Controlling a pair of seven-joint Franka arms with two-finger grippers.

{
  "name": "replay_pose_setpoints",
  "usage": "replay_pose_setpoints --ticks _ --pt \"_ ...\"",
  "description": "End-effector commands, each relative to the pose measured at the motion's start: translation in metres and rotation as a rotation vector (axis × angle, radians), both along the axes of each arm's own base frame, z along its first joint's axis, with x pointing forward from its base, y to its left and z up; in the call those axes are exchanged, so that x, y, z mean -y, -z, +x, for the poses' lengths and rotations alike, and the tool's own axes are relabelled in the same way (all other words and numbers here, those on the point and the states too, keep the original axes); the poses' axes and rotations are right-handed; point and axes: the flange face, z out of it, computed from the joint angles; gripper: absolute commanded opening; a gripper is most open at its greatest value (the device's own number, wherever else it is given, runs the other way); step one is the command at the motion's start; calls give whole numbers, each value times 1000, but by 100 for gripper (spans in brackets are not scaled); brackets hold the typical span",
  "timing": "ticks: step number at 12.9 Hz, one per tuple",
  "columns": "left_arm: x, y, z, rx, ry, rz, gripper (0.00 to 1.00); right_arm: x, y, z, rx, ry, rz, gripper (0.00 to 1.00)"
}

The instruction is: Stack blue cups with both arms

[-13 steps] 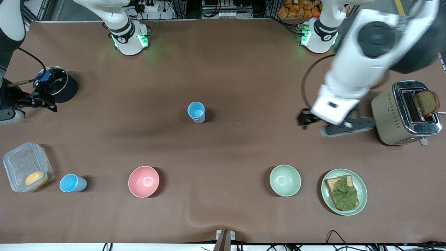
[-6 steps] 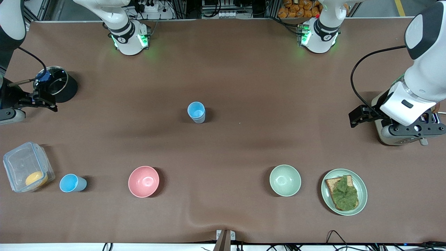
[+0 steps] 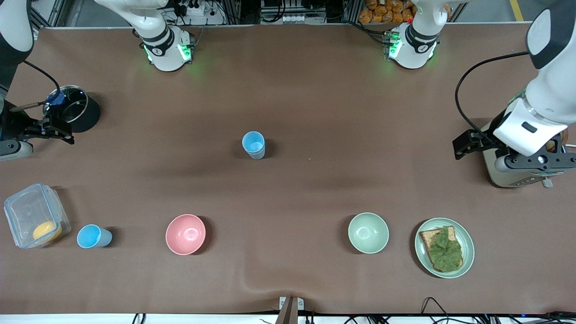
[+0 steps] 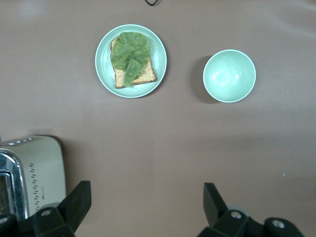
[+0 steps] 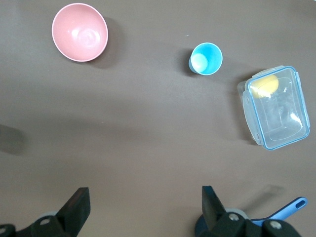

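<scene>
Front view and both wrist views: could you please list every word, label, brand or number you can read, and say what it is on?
No text can be read in any view.
Toaster: small marks on its side, too small to read.
Right arm's base: a small round mark, unreadable.
Left arm's base: the same, unreadable.

Left gripper (image 4: 143, 207): raised at the left arm's table end, fingers spread wide.
Right gripper (image 5: 143, 207): raised at the right arm's end, fingers spread wide.
</scene>
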Motion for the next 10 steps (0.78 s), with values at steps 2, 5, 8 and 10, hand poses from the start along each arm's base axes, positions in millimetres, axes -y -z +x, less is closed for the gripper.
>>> replay_pose_setpoints --ticks 2,5,8,10 --pt "-3 -18 -15 6 29 3 100 -2 -5 0 -1 -7 -23 100" --pt "-7 -22 -19 -2 37 8 100 -3 -4 1 -4 -9 -21 100" --pt "-19 -31 -24 1 41 18 100 6 -2 1 -8 -1 -21 100" --pt "-36 -31 -23 -3 61 0 100 6 -1 -1 -16 0 -23 100"
